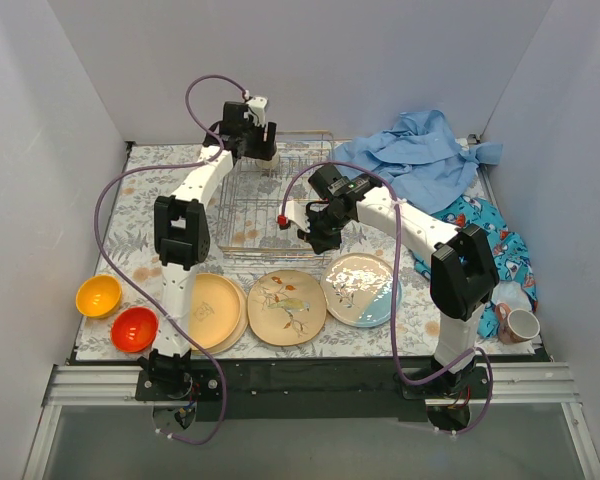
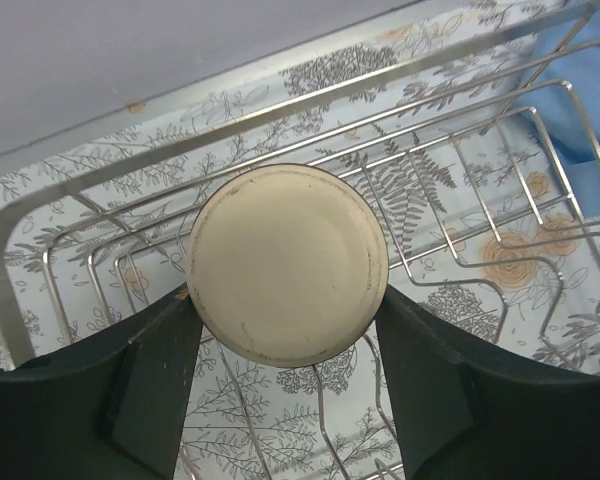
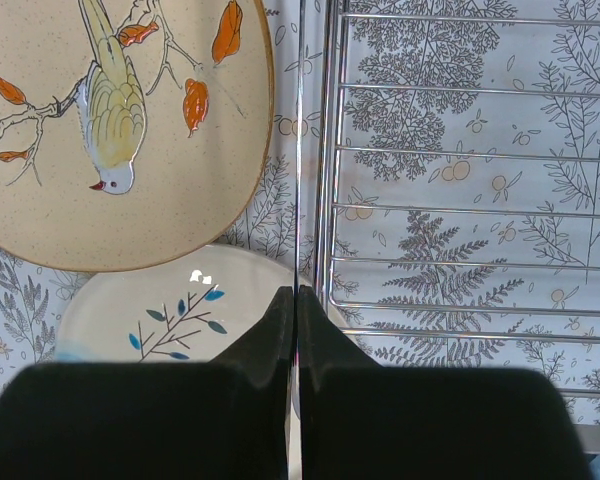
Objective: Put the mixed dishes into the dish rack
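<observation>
My left gripper (image 1: 258,150) hangs over the back left corner of the dish rack (image 1: 260,215). In the left wrist view it (image 2: 285,305) is shut on a cream cup (image 2: 285,255), whose round base faces the camera above the rack's wires (image 2: 2,290). My right gripper (image 1: 315,228) is at the rack's front right. In the right wrist view it (image 3: 297,300) is shut on a thin wire of the rack's rim (image 3: 330,150). Two stacked yellow-tan plates (image 1: 215,310), a bird-patterned plate (image 1: 286,306) and a cream-and-blue plate (image 1: 360,290) lie in front of the rack.
An orange bowl (image 1: 98,295) and a red bowl (image 1: 133,329) sit at the front left. A pink-handled cup (image 1: 520,325) stands at the front right. A blue cloth (image 1: 420,155) and a patterned cloth (image 1: 485,235) lie right of the rack.
</observation>
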